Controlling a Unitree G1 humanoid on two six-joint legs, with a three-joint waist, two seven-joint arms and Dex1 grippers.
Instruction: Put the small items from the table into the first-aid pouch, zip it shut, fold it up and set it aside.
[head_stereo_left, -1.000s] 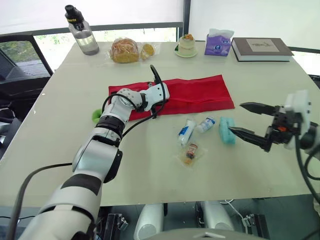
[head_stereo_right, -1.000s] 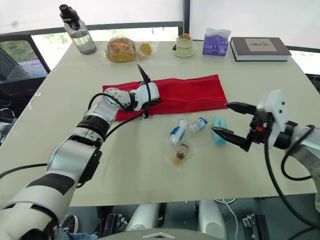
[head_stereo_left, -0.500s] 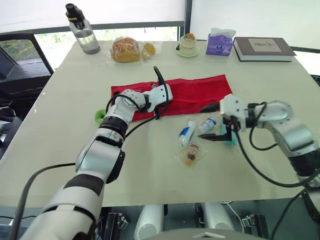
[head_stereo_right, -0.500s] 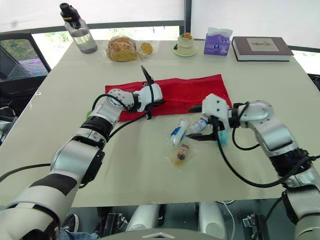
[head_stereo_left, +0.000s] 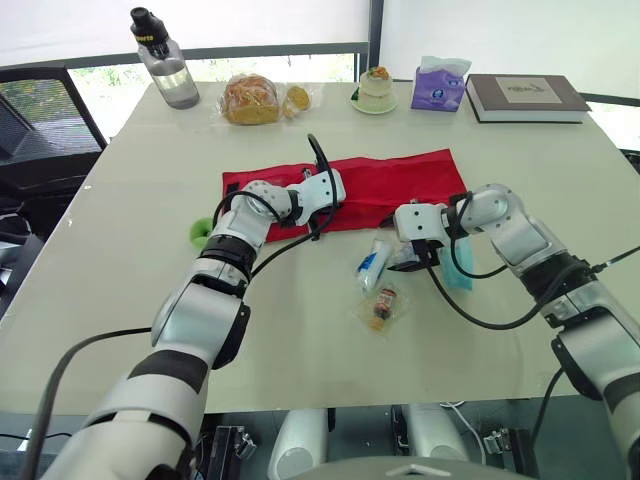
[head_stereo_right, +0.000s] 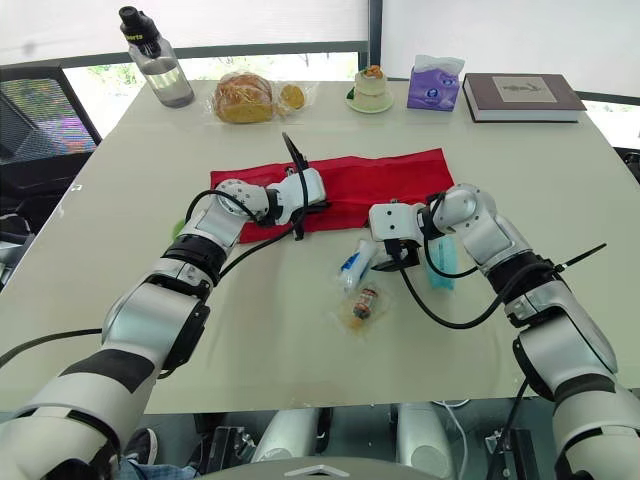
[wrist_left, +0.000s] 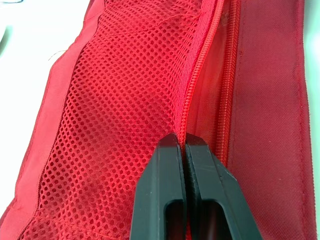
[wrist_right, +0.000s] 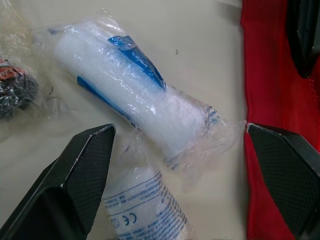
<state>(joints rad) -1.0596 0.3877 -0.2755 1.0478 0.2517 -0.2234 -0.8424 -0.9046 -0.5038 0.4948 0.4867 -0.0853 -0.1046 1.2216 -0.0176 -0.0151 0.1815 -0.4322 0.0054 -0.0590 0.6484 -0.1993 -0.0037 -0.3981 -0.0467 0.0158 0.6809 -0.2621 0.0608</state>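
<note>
The red first-aid pouch (head_stereo_left: 400, 185) lies flat across the middle of the table. My left gripper (wrist_left: 182, 142) is shut on the pouch's edge beside the zipper (wrist_left: 197, 90), next to the mesh pocket. My right gripper (wrist_right: 178, 129) hangs open just in front of the pouch, its fingers either side of a white-and-blue wrapped roll (wrist_right: 135, 95). A second wrapped roll (wrist_right: 145, 210) lies close by. A teal packet (head_stereo_left: 458, 272) sits to the right of that gripper, and a small clear packet with a dark item (head_stereo_left: 380, 305) lies nearer me.
Along the far edge stand a water bottle (head_stereo_left: 165, 72), bagged bread (head_stereo_left: 252, 100), a small dessert cup (head_stereo_left: 375, 90), a purple tissue box (head_stereo_left: 438, 88) and a book (head_stereo_left: 525, 97). A green object (head_stereo_left: 200, 232) peeks out beside my left forearm.
My right arm has swung in from the table's right side to the small items and now straddles a wrapped roll, still open. The left gripper has kept its hold on the pouch.
</note>
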